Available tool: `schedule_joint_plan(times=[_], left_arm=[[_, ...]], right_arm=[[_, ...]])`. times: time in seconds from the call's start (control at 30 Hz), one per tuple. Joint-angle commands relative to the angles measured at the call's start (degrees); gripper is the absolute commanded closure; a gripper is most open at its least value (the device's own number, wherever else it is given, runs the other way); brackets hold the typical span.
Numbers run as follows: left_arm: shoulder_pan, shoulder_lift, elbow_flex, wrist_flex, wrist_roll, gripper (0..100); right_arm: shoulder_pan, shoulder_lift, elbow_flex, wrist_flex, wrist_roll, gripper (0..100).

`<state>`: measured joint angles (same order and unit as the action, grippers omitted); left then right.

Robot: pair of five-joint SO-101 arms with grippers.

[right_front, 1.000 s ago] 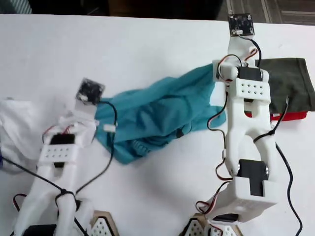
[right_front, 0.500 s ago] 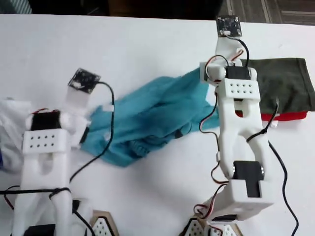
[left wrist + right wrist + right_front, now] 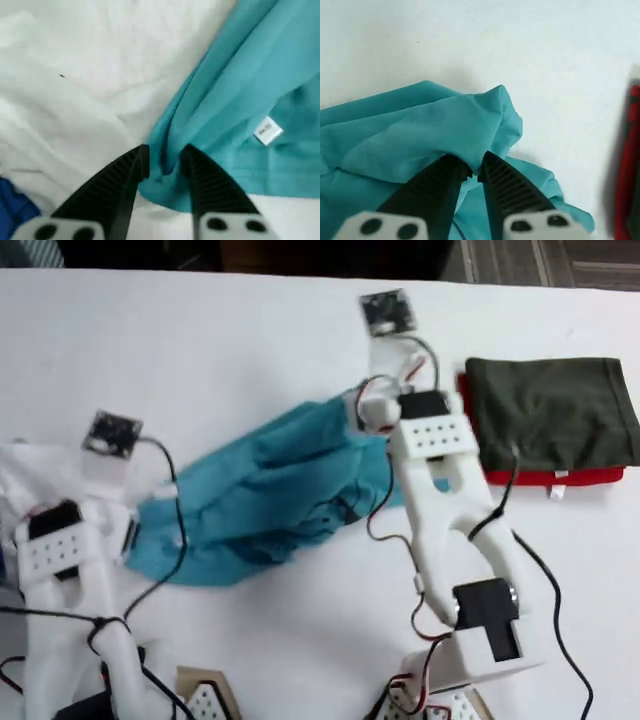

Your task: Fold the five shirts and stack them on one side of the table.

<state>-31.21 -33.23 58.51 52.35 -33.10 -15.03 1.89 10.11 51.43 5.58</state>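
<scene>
- Pinching, left gripper [image 3: 164, 167]: both black fingers are drawn close on a bunched fold of the teal shirt [image 3: 260, 490], at its 8 o'clock end.
- Pinching, right gripper [image 3: 475, 175]: my jaws are nearly together, with a ridge of the same teal shirt nipped between them at its 2 o'clock end.
- Teal shirt: crumpled and unfolded, it lies across the middle of the table [image 3: 200, 340], running from 8 o'clock to 2 o'clock between my two grippers.
- Label [image 3: 268, 131]: a small white tag on the teal shirt, near my left gripper.
- Dark green shirt [image 3: 550, 410]: folded flat at 2 o'clock on the table, just beside my right arm.
- Red shirt [image 3: 590, 476]: folded under the green one, its edge showing along the green shirt's 6 o'clock and 9 o'clock sides.
- White cloth [image 3: 25, 475]: rumpled at the table's 9 o'clock edge, beside my left arm and touching the teal shirt's end.
- Blue cloth [image 3: 12, 210]: a corner beside the white cloth; I cannot tell what it is.
</scene>
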Motion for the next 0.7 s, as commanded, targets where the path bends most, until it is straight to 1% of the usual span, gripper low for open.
schedule_joint_plan(times=[0.0,0.03,0.07,0.13,0.2,0.23,0.3,0.4,0.47,0.53,0.6,0.67], left_arm=[[-0.53,-1.05,5.85,-12.04,0.18,81],[-0.62,-1.23,6.2,-13.98,0.18,81],[-0.62,-1.32,5.76,-14.15,0.26,81],[-0.62,-1.32,3.47,-11.78,0.26,81],[0.26,-1.32,0.75,-5.36,0.26,81],[1.76,-1.32,-0.22,-1.41,0.0,81],[5.45,-1.32,-1.36,6.95,-0.26,81],[12.31,-1.32,-2.95,14.33,0.09,84],[16.35,-1.32,-3.56,14.95,0.18,88],[19.69,-1.32,-3.56,13.8,0.18,90],[21.45,-0.97,-3.03,10.73,1.14,90],[21.27,-1.23,-3.56,8.09,3.6,90]], right_arm=[[-0.57,-3.74,0.53,-2.68,1.76,97.8],[-0.4,-3.74,0.62,-2.68,2.2,97.8],[-0.22,-3.74,0.53,-2.68,2.46,97.8],[1.01,-4.09,0.35,-2.77,2.37,97.8],[2.95,-4.18,0.26,-3.82,2.2,97.8],[4.44,-4.18,0.26,-4.53,2.02,97.8],[7.16,-4.18,0.26,-6.02,2.02,97.8],[9.71,-4.18,0.18,-7.16,2.02,97.8],[9.89,-4.18,-0.18,-6.99,2.02,97.8],[9.63,-4.18,-0.44,-6.73,2.02,97.8],[9.45,-4.18,-0.44,-6.73,2.02,97.8],[9.45,-4.18,-0.44,-6.73,2.02,97.8]])
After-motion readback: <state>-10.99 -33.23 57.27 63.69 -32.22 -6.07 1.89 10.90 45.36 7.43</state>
